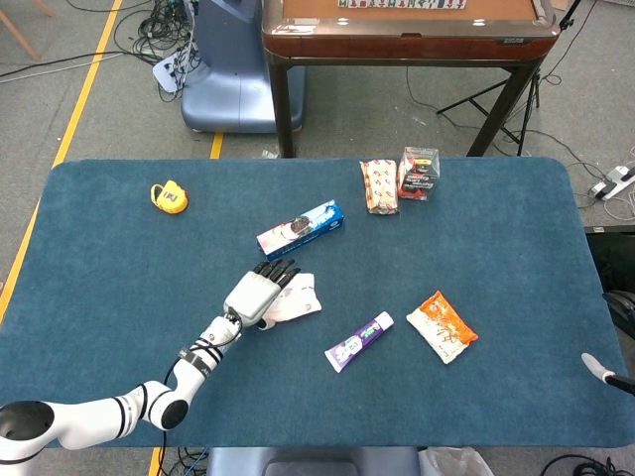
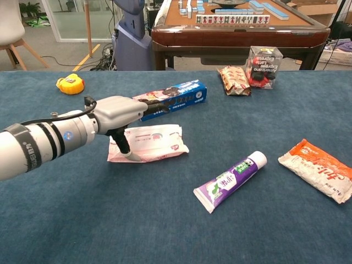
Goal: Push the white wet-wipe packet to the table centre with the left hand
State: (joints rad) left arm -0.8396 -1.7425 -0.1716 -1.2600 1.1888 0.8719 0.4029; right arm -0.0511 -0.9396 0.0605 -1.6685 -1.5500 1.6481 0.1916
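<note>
Chest view: left robot hand (image 2: 122, 111), fingers extended and grasping nothing, presses on the white wet-wipe packet (image 2: 151, 142).

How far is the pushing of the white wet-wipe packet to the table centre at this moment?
Done: the left hand is placed on the flat white wet-wipe packet, thumb on its near left edge. In hand: the push itself; the packet lies beside the blue rectangular box, left of the purple-white tube. Left: a little more travel rightward on the blue cloth table, by my judgement.
</note>
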